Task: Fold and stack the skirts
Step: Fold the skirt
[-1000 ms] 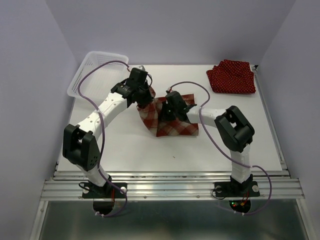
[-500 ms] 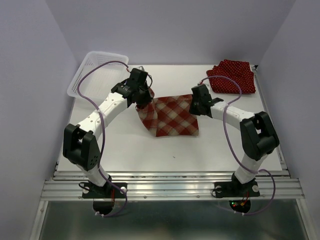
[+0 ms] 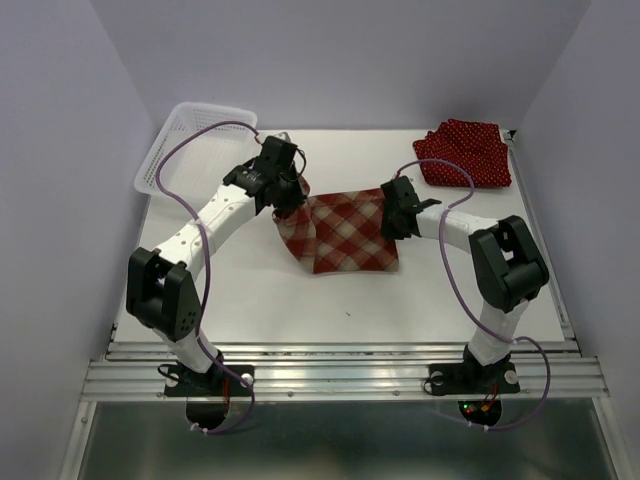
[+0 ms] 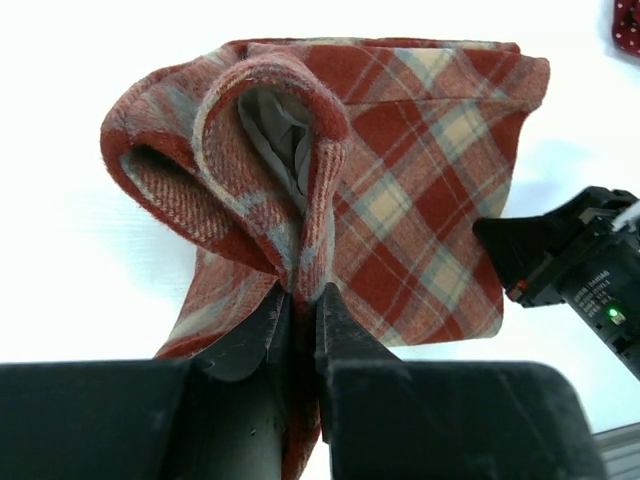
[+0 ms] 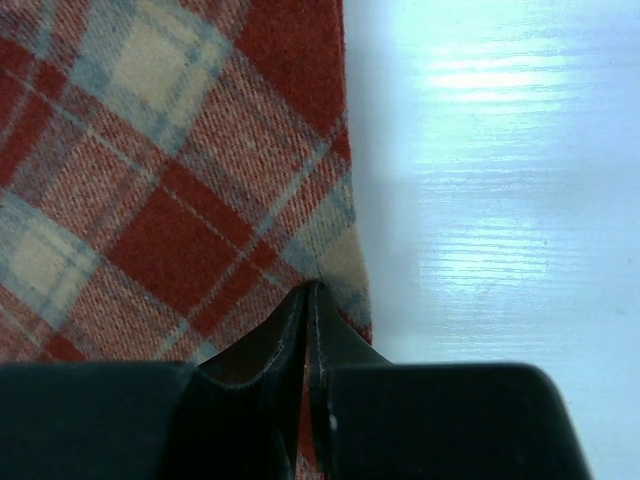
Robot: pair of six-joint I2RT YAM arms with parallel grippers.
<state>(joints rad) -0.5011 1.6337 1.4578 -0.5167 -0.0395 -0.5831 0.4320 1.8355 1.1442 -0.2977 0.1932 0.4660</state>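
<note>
My left fingers (image 4: 256, 338) clamp the plaid skirt's (image 3: 345, 235) bunched left edge, my right fingers (image 5: 266, 348) press on it near its right edge; it lies mid-table (image 3: 250, 295), dotted skirts (image 3: 463, 152) at the far right corner

Bright, even light; glare whitens the table (image 5: 500, 90) right of the right pincer (image 5: 308, 292); the plaid skirt (image 5: 150, 170) ahead looks sharp.

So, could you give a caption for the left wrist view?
Left hand pinching a raised fold of the plaid skirt.
</note>
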